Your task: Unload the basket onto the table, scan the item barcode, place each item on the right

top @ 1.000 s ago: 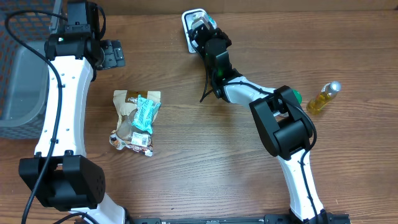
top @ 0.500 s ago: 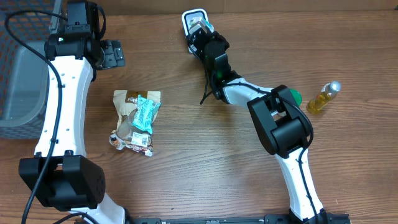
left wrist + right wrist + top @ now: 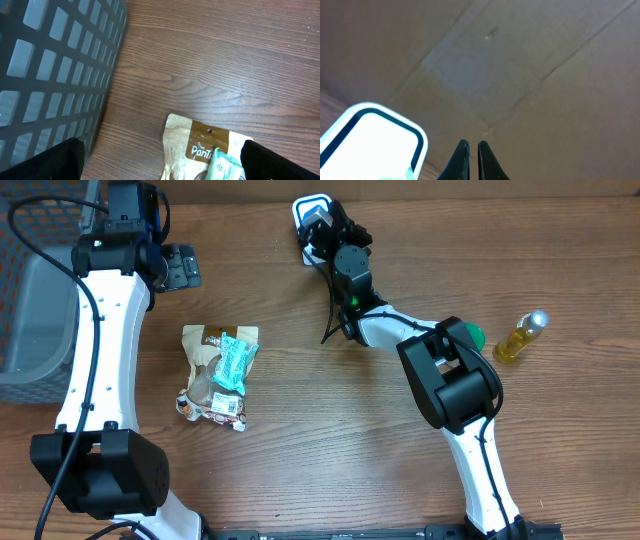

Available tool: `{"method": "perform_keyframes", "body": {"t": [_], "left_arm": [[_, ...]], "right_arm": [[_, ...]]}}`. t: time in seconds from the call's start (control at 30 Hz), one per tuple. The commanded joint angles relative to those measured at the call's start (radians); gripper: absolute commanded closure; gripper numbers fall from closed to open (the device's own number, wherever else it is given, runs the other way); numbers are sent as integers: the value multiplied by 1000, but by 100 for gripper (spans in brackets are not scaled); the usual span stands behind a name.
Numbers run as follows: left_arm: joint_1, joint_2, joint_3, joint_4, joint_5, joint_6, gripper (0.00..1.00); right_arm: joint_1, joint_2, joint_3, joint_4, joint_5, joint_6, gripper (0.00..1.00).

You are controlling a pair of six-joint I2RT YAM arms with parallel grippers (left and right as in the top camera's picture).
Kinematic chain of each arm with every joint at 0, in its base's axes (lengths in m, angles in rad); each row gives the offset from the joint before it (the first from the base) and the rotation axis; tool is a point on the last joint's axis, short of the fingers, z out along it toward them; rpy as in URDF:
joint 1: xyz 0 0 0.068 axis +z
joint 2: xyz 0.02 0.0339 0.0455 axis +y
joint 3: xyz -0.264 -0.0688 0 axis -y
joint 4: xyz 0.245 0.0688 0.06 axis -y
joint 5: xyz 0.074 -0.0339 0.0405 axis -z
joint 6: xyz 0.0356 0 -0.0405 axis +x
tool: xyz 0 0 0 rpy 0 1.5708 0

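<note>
The right gripper [image 3: 470, 146] is pressing its two slim dark fingers together on nothing, just beside one rounded white scanner [image 3: 367, 137] with a blue rim. The left gripper [image 3: 161, 162] is holding its two fingers wide apart over one brown paper pouch [image 3: 192, 147], which is lying flat on the wood-grain table [image 3: 225, 60] near one grey lattice basket [image 3: 50, 75]. One yellow bottle [image 3: 518, 340] is resting well apart, beyond the right arm.

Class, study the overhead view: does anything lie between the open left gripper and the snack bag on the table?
Nothing visible does. Only bare wooden table lies between the left gripper and the snack bag. The basket stands off to the side, out of that path.
</note>
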Motion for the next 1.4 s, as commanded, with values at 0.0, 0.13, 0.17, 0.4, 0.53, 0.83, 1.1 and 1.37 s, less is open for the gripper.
{"method": "perform_keyframes", "body": {"t": [0.0,0.13,0.17,0.4,0.53,0.83,1.1,1.37], "left_arm": [[-3,-15,18,1,-7,14,1],[-3,-15,18,1,-7,14,1],[-3,-15,18,2,-7,14,1],[-3,-15,18,1,-7,14,0],[-3,-15,18,1,-7,14,0],[-3,-15,18,1,-7,14,1],[-3,-15,18,1,-7,14,0],[-3,-15,18,1,-7,14,1]], "right_arm": [[3,-33,18,-21,34,39,94],[3,-77,18,-183,35,202,87],[3,-99,18,-251,19,265,86],[-45,-287,18,-683,-220,647,80],[-92,-324,18,-813,-443,787,75],[-184,-275,12,-930,-561,808,53],[-208,-161,12,-861,-638,774,53],[-208,-79,12,-756,-704,774,49]]}}
